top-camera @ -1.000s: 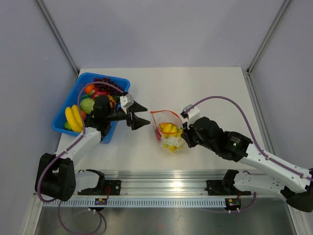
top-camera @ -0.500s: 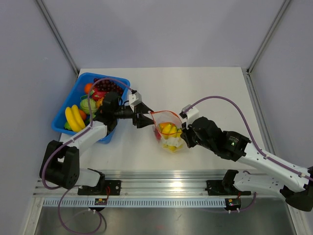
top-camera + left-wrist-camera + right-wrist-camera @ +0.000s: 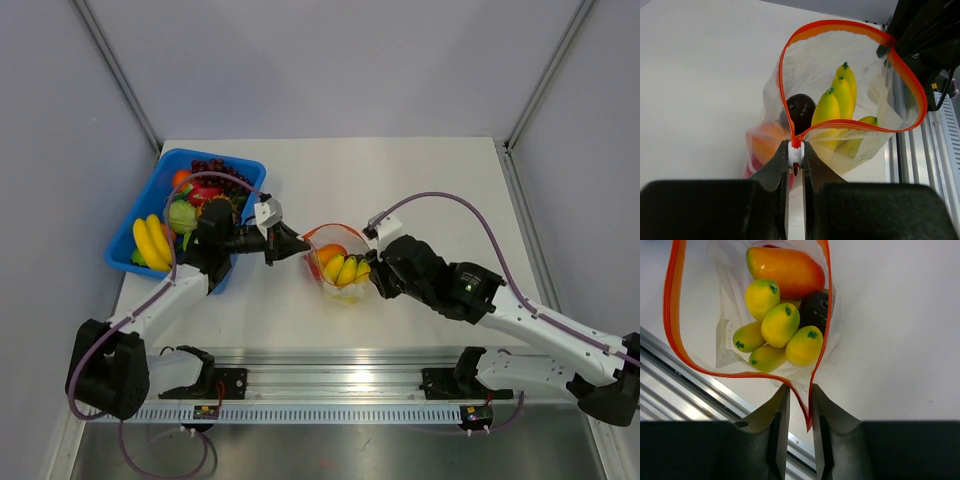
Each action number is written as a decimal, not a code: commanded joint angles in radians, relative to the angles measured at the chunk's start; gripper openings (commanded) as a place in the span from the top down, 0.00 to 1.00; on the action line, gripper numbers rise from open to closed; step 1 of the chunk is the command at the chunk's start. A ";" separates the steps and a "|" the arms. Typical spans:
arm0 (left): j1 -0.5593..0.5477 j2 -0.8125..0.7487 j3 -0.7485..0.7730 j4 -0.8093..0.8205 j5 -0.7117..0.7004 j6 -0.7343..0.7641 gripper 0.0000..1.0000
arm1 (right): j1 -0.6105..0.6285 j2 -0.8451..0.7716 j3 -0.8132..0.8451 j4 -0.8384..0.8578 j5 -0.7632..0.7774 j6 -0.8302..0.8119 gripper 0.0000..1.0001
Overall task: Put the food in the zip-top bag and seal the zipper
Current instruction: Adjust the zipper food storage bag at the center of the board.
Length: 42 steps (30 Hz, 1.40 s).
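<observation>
Left hand (image 3: 796,167) pinching zipper (image 3: 840,26) at one end of bag (image 3: 805,65) mouth. Right hand (image 3: 800,407) fingers slightly parted, zipper's other end running between them. Bag on tabletop (image 3: 700,75) between hands, mouth gaping. Food (image 3: 780,324) inside bag.

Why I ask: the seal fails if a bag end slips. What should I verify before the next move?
1. Food inside the zip-top bag: ok, yellow and orange pieces sit below the mouth.
2. Left gripper on one end of the zipper: ok, jaws shut on it.
3. Right gripper on the other end: not ok, jaws stand apart with the strip loose between them.
4. Zipper closed: not ok, the mouth gapes wide.
5. Bag apart from the blue tray: ok.
</observation>
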 commanded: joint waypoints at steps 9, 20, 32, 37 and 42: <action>-0.005 -0.239 -0.114 0.031 -0.061 -0.046 1.00 | -0.006 0.208 0.482 -0.160 -0.183 -0.141 0.64; -0.005 -0.325 -0.119 -0.202 0.013 0.096 1.00 | 0.037 0.348 0.467 0.068 -0.493 -0.415 0.74; 0.003 -0.378 -0.096 -0.358 -0.061 0.171 0.39 | 0.041 0.419 0.533 0.097 -0.511 -0.491 0.71; 0.018 -0.398 -0.104 -0.417 -0.026 0.204 0.53 | 0.041 0.410 0.521 0.105 -0.525 -0.498 0.71; 0.034 -0.338 -0.065 -0.460 0.044 0.230 1.00 | 0.041 0.420 0.525 0.073 -0.562 -0.506 0.71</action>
